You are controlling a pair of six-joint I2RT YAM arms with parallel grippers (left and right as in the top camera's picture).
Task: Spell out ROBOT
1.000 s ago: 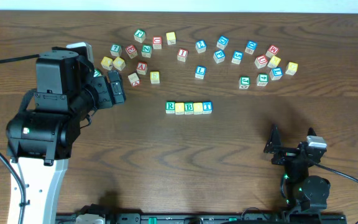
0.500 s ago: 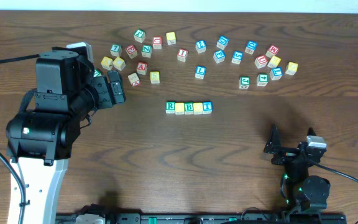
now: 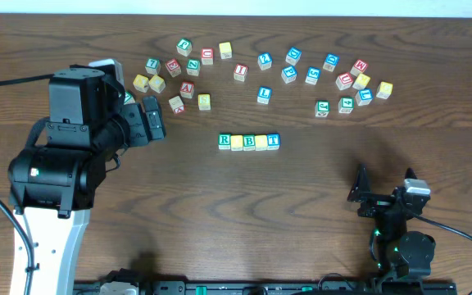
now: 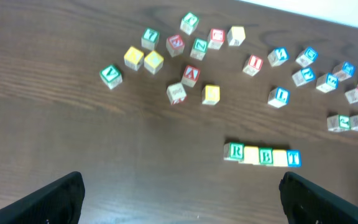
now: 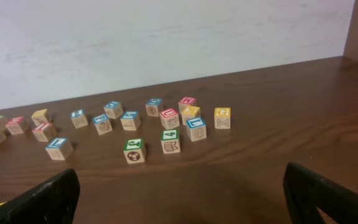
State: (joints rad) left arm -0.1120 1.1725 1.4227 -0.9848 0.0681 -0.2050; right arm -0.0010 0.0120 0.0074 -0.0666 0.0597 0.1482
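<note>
Five cubes stand touching in a straight row at the table's middle: green R (image 3: pixel 224 141), yellow-faced cube (image 3: pixel 237 142), green B (image 3: pixel 249 141), second yellow-faced cube (image 3: pixel 261 142), blue T (image 3: pixel 273 141). In the left wrist view the same row reads R (image 4: pixel 235 151), B (image 4: pixel 266 155), T (image 4: pixel 293 158). My left gripper (image 3: pixel 156 115) (image 4: pixel 179 205) hangs open up and to the left of the row, holding nothing. My right gripper (image 3: pixel 361 195) (image 5: pixel 182 202) is open and bare near the front right, well clear of the row.
Several loose letter cubes lie scattered along the far side of the table, among them a red A cube (image 3: pixel 187 88) and a green V cube (image 4: pixel 110 74). A further cluster sits at the far right (image 3: pixel 351 86), seen in the right wrist view beyond the fingers.
My left arm has shifted only very slightly. The cubes and the right arm have not moved.
</note>
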